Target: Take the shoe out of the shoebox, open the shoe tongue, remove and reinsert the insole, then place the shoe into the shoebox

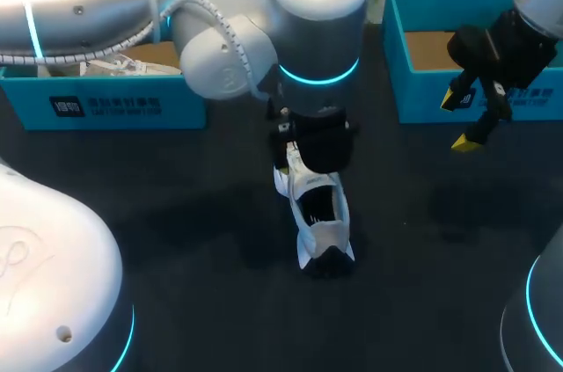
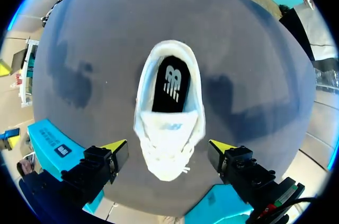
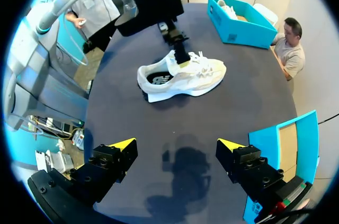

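A white shoe [image 1: 318, 218] stands on its sole at the middle of the dark table, its black insole [image 2: 172, 83] showing inside the opening. My left gripper [image 2: 168, 147] hangs open right over the laces and tongue, one yellow-tipped finger on each side, neither touching the shoe's sides. In the right wrist view one of my left gripper's fingers [image 3: 183, 61] stands at the tongue of the shoe [image 3: 183, 75]. My right gripper [image 1: 459, 121] is open and empty, up by the front wall of the right-hand teal shoebox [image 1: 422, 95], well away from the shoe.
A second teal shoebox [image 1: 114, 106] at the back left holds another white shoe [image 1: 114, 64]. The left arm's thick wrist covers the shoe's far end in the head view. Bare dark tabletop lies between the shoe and my right gripper [image 3: 177, 144].
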You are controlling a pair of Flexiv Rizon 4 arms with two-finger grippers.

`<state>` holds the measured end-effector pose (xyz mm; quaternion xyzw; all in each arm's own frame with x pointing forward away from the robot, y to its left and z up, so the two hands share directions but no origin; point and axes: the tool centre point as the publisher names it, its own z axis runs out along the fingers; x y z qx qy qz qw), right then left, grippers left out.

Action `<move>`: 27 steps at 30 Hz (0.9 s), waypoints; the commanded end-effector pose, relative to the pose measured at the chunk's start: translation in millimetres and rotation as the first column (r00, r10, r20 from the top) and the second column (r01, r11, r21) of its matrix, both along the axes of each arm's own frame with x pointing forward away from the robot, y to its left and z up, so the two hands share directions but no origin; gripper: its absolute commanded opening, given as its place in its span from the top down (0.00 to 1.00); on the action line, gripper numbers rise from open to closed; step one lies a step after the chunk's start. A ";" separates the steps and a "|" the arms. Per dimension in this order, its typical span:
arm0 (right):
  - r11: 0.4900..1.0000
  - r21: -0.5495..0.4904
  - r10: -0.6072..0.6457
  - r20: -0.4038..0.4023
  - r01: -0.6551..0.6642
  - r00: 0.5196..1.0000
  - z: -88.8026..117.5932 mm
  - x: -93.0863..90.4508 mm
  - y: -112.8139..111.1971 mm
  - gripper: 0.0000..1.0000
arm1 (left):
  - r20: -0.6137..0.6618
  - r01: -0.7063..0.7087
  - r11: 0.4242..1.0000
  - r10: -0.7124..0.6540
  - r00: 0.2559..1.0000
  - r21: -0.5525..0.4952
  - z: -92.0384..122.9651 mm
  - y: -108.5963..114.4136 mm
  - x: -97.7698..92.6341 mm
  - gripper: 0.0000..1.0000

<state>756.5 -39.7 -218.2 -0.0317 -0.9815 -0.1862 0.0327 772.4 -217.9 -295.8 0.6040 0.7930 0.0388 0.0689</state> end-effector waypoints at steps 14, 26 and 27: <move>1.000 -0.002 0.000 0.000 0.000 1.000 -0.7 0.1 0.1 0.00 | -0.019 0.046 0.999 -0.046 0.999 -0.020 3.9 3.3 23.6 0.57; 1.000 -0.002 0.000 0.000 0.000 1.000 -0.7 0.1 0.1 0.00 | -0.033 0.045 0.999 -0.045 0.998 -0.009 -28.3 -2.5 6.6 0.56; 1.000 -0.002 0.000 0.000 0.000 1.000 -0.7 0.1 0.1 0.00 | -0.039 0.046 0.999 -0.047 0.998 -0.008 -30.4 -3.0 5.2 0.57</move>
